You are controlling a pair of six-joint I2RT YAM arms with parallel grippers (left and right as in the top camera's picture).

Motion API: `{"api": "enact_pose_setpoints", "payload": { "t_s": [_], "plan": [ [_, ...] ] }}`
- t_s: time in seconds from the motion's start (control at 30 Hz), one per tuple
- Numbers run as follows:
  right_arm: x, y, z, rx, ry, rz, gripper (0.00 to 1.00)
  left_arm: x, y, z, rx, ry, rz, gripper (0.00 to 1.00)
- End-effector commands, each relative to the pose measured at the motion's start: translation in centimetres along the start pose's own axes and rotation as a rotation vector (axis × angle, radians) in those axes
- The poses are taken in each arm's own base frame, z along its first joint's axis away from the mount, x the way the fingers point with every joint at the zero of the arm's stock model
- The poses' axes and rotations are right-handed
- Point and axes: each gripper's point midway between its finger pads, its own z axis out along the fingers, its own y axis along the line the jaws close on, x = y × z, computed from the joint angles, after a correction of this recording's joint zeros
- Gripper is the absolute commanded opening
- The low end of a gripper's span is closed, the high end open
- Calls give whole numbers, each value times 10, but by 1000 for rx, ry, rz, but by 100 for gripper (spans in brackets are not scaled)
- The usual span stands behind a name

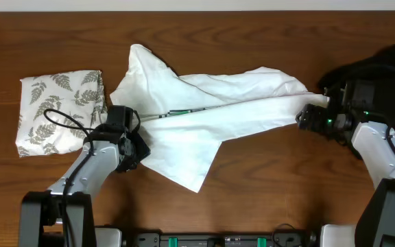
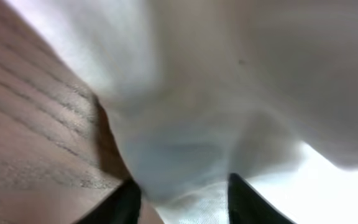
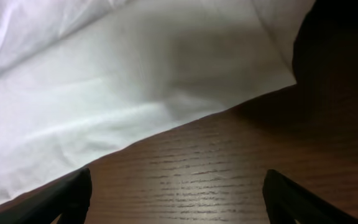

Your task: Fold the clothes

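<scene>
The wooden table [image 1: 266,199] fills the overhead view. Across its middle lies the white T-shirt [image 1: 211,103], crumpled and drawn out long, from a peak at upper left to a narrow end at the right. A black garment [image 1: 389,65] sits in the far right corner, and a folded fern-print cloth [image 1: 60,110] lies at the left, just beside the shirt.

The left gripper [image 1: 134,144] is at the shirt's lower left edge, and the right gripper [image 1: 303,116] is at its narrow right end. From above, neither gap can be made out.

The wrist cameras show more. The left wrist view has the two dark fingers [image 2: 124,202] partway in, with white cloth filling the space between them; whether they pinch it I cannot tell. In the right wrist view the fingers [image 3: 73,193] stand wide apart over bare wood, holding nothing, the shirt's hem just ahead.

Only the overhead view shows a thin green streak [image 1: 180,111] in a fold.
</scene>
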Motion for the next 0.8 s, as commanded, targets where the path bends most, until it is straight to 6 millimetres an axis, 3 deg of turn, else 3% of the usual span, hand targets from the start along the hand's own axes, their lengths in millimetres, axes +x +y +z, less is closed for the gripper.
{"api": "enact_pose_setpoints", "payload": {
  "t_s": [0.0,0.07,0.17,0.3,0.4,0.53,0.77],
  "plan": [
    [4,2,2,-8,13,-13,86,11,7,9,-15,48,-10,35],
    [4,2,2,-8,13,-13,86,10,6,9,-12,44,-10,28],
    [5,2,2,-8,17,-12,86,8,4,10,-5,35,-9,6],
    [5,2,2,-7,20,-11,86,4,1,9,7,21,-5,6],
    [5,2,2,-7,20,-11,80,3,-1,2,15,13,10,6],
    [5,2,2,-7,17,-12,72,1,-5,-30,36,-13,50,6],
    [8,1,1,-5,30,-8,74,-12,-22,-98,176,-204,117,6]
  ]
}}
